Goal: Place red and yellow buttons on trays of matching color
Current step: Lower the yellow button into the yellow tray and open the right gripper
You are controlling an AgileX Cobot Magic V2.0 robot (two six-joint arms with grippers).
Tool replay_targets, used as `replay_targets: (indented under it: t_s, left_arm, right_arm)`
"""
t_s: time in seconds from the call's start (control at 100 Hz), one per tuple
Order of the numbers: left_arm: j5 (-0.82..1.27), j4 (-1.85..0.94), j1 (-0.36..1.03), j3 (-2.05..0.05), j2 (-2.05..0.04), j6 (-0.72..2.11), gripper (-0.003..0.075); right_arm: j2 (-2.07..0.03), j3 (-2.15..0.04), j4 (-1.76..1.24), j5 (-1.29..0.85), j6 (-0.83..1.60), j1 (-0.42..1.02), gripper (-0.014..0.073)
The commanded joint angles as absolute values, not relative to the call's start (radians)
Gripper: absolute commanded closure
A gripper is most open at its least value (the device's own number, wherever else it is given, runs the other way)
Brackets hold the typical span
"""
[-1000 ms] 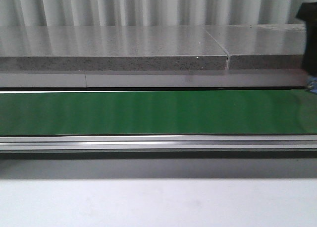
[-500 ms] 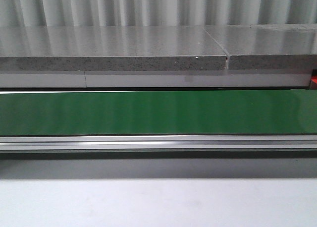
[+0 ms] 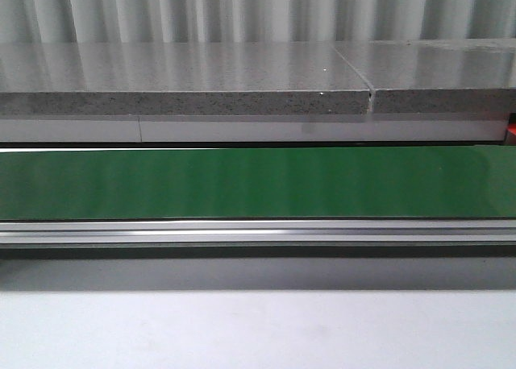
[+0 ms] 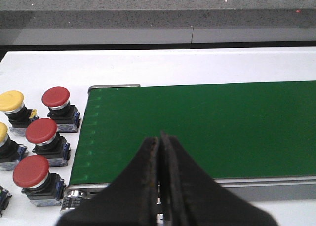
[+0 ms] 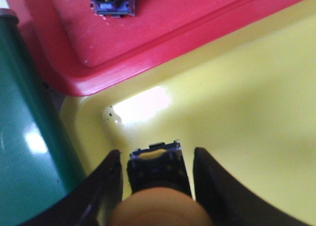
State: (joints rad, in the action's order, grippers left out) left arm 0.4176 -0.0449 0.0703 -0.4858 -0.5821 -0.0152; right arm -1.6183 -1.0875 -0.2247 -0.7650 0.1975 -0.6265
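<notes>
In the right wrist view a yellow button (image 5: 158, 206) stands on the yellow tray (image 5: 242, 97), near its corner. My right gripper (image 5: 158, 153) is open around it, with a gap showing on each side of the button's black body. The red tray (image 5: 168, 28) lies beside it and holds a button base (image 5: 111, 0), whose cap is out of view. In the left wrist view my left gripper (image 4: 160, 137) is shut and empty over the green belt (image 4: 212, 122). Three red buttons (image 4: 41, 131) and two yellow buttons (image 4: 11, 100) stand on the white table beside the belt's end.
The front view shows only the green belt (image 3: 258, 182), its aluminium rail (image 3: 258, 232) and a grey stone ledge (image 3: 185, 103) behind. A red sliver (image 3: 511, 131) shows at that view's right edge. The belt's end (image 5: 24, 137) borders both trays.
One second ago a dark part of the right arm showed at the front view's right edge. It left that view half a second ago and stays out.
</notes>
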Motion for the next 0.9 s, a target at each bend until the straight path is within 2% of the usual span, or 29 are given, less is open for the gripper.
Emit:
replay_targets:
  t_s: [0.0, 0.74, 0.84, 0.89]
  left_arm:
    - [0.337, -0.055, 0.079, -0.512, -0.58, -0.016, 0.074]
    - [0.337, -0.055, 0.079, -0.512, -0.58, -0.016, 0.074]
    - [0.337, -0.055, 0.079, -0.512, -0.58, -0.016, 0.074]
    - [0.337, -0.055, 0.079, -0.512, -0.58, -0.016, 0.074]
  right_arm:
    - [-1.611, -1.111, -0.235, -0.72, 0.197, -0.633, 0.04]
    - [-1.724, -1.111, -0.248, -0.707, 0.197, -0.62, 0.0399]
    - [-1.725, -1.111, -0.248, -0.707, 0.197, -0.609, 0.0384]
    - [-1.725, -1.111, -0.248, -0.709, 0.197, -0.608, 0.035]
